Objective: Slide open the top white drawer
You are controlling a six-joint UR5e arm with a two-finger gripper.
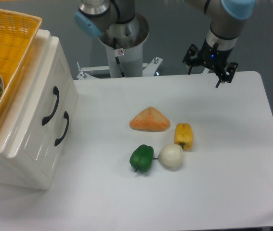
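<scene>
While the tool (211, 69) hangs empty with fingers apart at far right, the glossy cream-white top drawer (40, 103) sits shut at left; it looks slippery and stiff, so its curved black handle (50, 106) seems the best hold.

Cabinet (28, 139) at frame left on table (223, 192), basket (6, 57) on top; top drawer (42, 103) above lower drawer (47, 144). Frame centre: bread (149, 120), pepper (184, 136) lower right, onion (170, 157) and another pepper (141, 158) below. Gripper (210, 67) upper right

A robotics lab: an industrial arm's pedestal (123, 43) is bolted behind a plain white table (232, 144) against bare grey walls, with plastic toy vegetables (142, 158) as props.
</scene>
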